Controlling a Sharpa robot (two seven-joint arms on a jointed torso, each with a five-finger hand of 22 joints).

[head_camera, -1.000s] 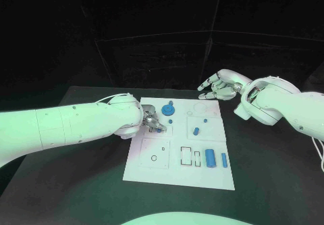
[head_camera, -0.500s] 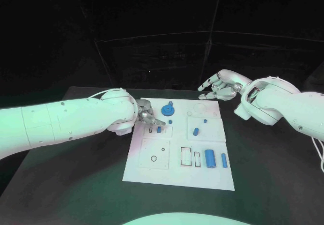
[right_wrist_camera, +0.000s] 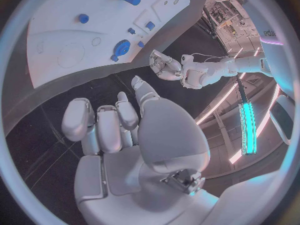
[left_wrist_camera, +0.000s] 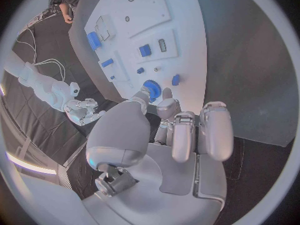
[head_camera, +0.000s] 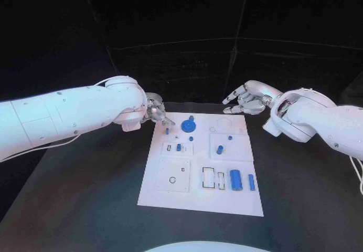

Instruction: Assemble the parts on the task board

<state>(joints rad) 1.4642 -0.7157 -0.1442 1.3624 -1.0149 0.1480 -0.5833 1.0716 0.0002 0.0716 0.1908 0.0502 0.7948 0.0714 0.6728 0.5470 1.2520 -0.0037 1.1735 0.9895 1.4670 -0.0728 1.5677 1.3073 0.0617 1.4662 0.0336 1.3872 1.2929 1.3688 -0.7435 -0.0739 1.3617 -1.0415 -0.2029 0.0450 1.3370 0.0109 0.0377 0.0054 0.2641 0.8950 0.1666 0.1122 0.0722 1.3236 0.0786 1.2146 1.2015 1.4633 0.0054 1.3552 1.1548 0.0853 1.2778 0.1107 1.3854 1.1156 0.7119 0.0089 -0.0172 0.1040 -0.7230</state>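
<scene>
Head view, task board (head_camera: 170,181), blue parts (head_camera: 236,179) in recesses

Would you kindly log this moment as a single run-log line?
left hand: empty, at task board far-left corner | right hand: empty, beyond far edge | blue gear: on board

A black table (head_camera: 83,184) lies under the scene, with dark curtains (head_camera: 181,58) behind it.

No text — nothing readable.
</scene>
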